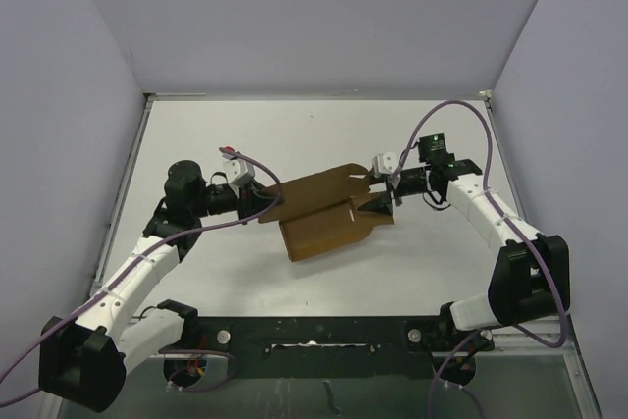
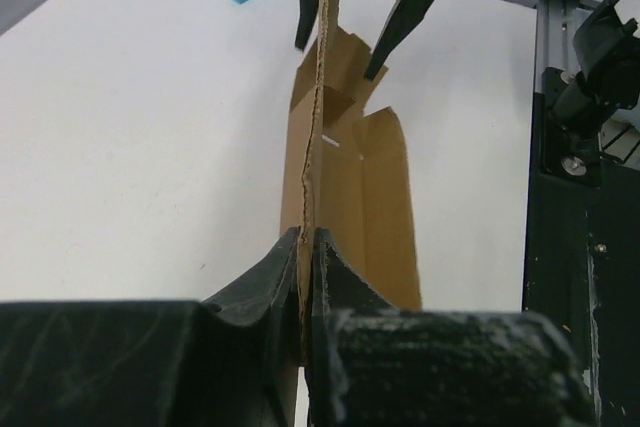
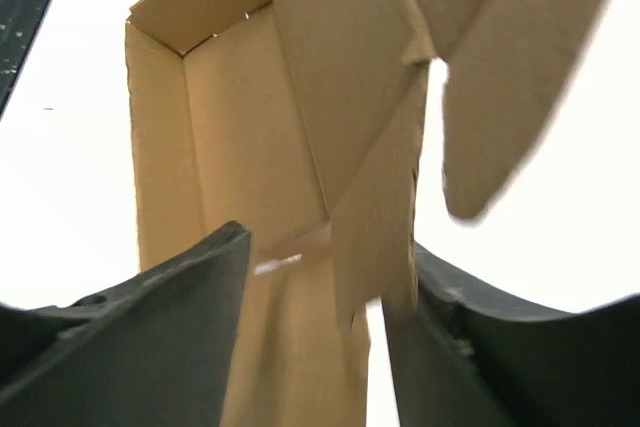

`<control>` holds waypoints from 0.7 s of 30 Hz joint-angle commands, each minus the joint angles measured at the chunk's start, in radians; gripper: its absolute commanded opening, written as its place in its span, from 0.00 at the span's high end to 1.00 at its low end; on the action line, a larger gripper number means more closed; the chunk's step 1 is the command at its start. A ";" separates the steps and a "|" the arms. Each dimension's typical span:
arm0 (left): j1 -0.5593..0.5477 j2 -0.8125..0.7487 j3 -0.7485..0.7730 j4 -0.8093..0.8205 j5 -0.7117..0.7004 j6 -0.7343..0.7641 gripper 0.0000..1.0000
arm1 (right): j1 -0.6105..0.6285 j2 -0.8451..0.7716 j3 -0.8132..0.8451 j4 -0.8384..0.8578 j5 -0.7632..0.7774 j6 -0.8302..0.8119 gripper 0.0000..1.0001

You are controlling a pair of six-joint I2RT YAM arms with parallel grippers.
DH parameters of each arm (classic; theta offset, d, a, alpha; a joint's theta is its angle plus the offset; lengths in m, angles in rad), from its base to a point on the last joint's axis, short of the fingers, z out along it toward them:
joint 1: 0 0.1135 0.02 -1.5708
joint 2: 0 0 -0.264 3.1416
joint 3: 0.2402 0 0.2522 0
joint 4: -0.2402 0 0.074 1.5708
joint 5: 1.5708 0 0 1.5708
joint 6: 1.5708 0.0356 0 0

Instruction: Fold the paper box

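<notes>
White table (image 1: 324,134), paper box (image 1: 324,215) clamped in left claw (image 2: 307,239), right claw (image 1: 383,194) straddling it

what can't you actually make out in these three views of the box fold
- Top external: the left gripper covers its own pinch on the paper box.
- Left wrist: the box is edge-on, its far face hidden; the right gripper is cut off by the top edge.
- Right wrist: the near flaps are blurred and run off the top edge; whether the fingers touch cardboard is unclear.

White arm links (image 1: 137,272), black joints (image 1: 182,183), purple cables (image 1: 456,103), matte black tapered fingers (image 2: 250,295), small green light (image 1: 433,135)
</notes>
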 commanded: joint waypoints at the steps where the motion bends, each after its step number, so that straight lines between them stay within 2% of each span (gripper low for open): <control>1: 0.007 -0.003 0.043 -0.073 -0.081 0.018 1.00 | -0.114 -0.030 0.058 -0.046 -0.046 0.019 0.41; 5: 0.007 0.025 0.053 -0.114 -0.125 0.029 1.00 | -0.238 -0.097 0.033 -0.122 -0.097 -0.039 0.32; 7: 0.008 0.048 0.054 -0.118 -0.158 0.008 1.00 | -0.276 -0.137 0.001 -0.176 -0.143 -0.078 0.33; 11: 0.008 0.095 0.064 -0.142 -0.225 -0.013 1.00 | -0.263 -0.174 -0.147 -0.228 -0.137 -0.260 0.36; 14: 0.008 0.120 0.071 -0.157 -0.267 -0.025 1.00 | -0.218 -0.147 -0.185 -0.162 -0.024 -0.241 0.42; 21: 0.008 0.134 0.065 -0.152 -0.313 -0.059 1.00 | 0.032 0.008 -0.174 -0.018 0.296 -0.075 0.51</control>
